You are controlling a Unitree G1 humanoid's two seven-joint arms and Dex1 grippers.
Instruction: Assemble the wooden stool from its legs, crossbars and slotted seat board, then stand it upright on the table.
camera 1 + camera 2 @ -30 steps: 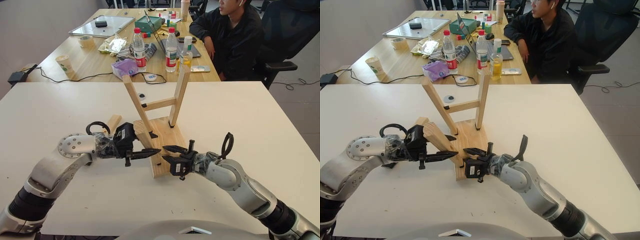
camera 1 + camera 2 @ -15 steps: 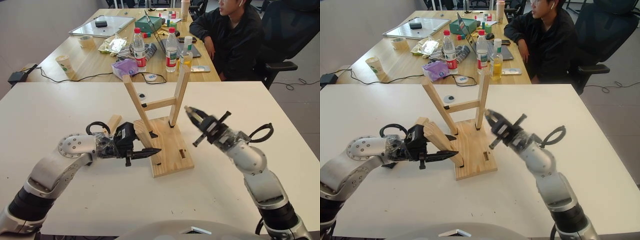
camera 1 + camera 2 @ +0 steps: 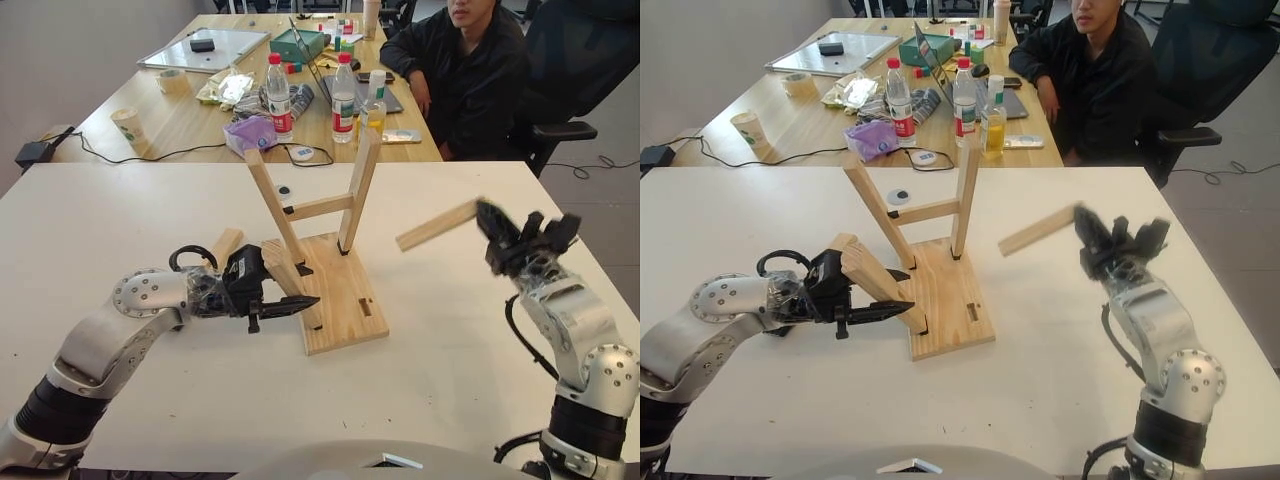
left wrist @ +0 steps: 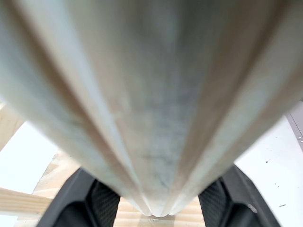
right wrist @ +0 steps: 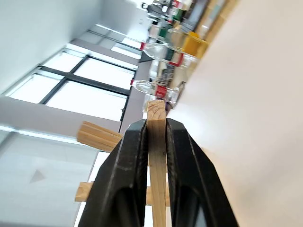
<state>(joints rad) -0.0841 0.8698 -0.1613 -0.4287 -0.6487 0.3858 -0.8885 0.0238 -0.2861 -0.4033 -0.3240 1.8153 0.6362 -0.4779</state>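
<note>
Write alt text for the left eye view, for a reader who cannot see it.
A wooden seat board lies flat on a table, two stool legs and a crossbar standing up from it. The left gripper clamps a third leg against the board; the right gripper holds a loose wooden piece in the air.
</note>
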